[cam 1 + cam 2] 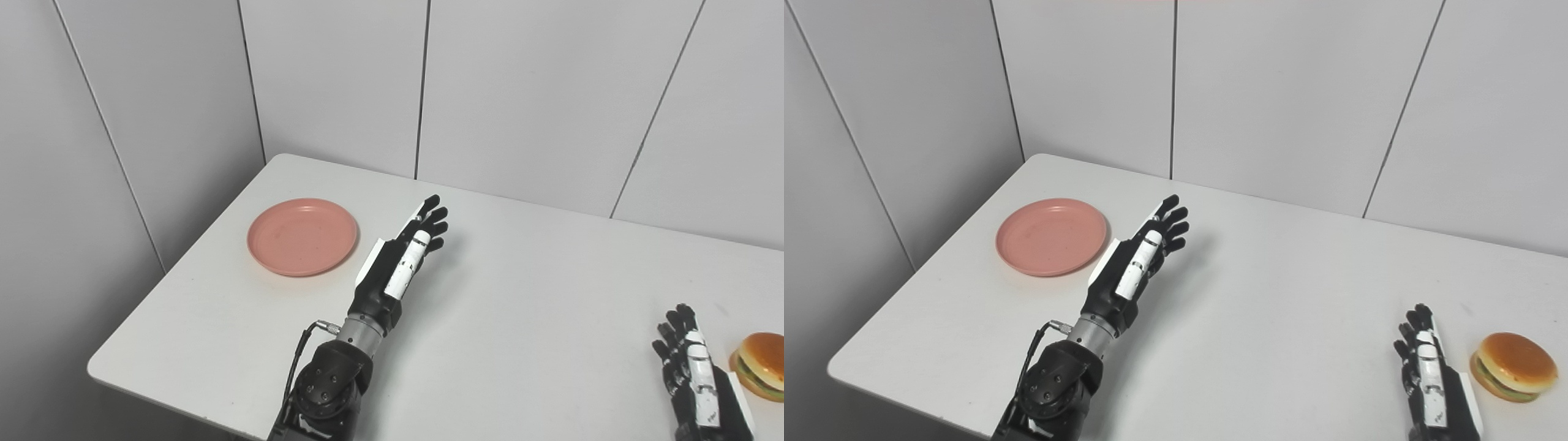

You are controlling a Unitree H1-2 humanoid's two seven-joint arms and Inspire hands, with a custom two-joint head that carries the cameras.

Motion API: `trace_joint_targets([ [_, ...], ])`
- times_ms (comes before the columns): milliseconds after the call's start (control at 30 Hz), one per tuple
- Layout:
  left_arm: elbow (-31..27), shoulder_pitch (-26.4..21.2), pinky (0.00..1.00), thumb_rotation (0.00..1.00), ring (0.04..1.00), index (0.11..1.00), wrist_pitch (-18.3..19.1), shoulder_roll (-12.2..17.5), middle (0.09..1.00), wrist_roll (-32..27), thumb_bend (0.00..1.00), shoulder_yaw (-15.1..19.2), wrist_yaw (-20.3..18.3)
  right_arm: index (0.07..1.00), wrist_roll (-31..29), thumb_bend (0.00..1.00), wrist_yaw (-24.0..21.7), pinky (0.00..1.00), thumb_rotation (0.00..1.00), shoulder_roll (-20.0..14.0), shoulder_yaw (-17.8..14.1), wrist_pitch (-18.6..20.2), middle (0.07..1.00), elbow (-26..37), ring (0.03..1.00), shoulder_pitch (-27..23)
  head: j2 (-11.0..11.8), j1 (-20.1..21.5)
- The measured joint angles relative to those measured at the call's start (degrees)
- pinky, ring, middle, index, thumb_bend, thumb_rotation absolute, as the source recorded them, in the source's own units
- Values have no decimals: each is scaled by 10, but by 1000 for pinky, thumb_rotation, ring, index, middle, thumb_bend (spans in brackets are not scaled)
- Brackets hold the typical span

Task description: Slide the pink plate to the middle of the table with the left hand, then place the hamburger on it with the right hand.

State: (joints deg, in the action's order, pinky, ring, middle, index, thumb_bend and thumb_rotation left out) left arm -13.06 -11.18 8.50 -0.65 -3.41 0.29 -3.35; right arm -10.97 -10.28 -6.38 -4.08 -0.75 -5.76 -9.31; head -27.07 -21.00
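The pink plate point(302, 236) lies empty at the far left of the white table point(520, 275). My left hand point(404, 251) hovers just to the plate's right, fingers stretched out and apart, holding nothing and not touching the plate. The hamburger point(1513, 366) sits near the table's right front, with a tan bun and green lettuce. My right hand point(1427, 367) is low at the front right, a short gap left of the hamburger, fingers extended and open, palm empty.
Grey panelled walls point(429, 79) stand close behind the table and along its left side. The table's front-left corner point(98, 367) and front edge are near my left forearm point(331, 380).
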Motion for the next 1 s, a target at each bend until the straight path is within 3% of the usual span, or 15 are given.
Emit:
trace_joint_targets([
  [233, -67, -36, 946, 961, 928, 924, 22, 36, 937, -24, 436, 49, 6, 1000, 1, 91, -1, 1000, 1000, 0, 0, 0, 1000, -2, 1000, 0, 0, -4],
  [467, -80, -76, 945, 992, 934, 922, 40, 62, 936, -33, 418, 98, 24, 1000, 0, 99, -2, 1000, 1000, -2, -1, 0, 1000, -3, 1000, -1, 1, -13],
  [667, -41, -98, 936, 1000, 915, 928, 39, 123, 929, -46, 433, 151, 32, 1000, -5, 89, -3, 1000, 1000, -3, -3, 0, 1000, -3, 1000, -1, 1, -14],
  [767, -13, -100, 923, 1000, 920, 931, 33, 138, 934, -55, 380, 174, 36, 1000, -5, 89, -3, 1000, 1000, -4, -3, 0, 1000, -4, 1000, -1, 0, -19],
  [1000, 49, -124, 958, 1000, 937, 919, 26, 153, 932, -104, 359, 230, 48, 1000, -5, 91, -3, 1000, 1000, -6, -2, 1, 1000, 0, 1000, -1, 0, -20],
])
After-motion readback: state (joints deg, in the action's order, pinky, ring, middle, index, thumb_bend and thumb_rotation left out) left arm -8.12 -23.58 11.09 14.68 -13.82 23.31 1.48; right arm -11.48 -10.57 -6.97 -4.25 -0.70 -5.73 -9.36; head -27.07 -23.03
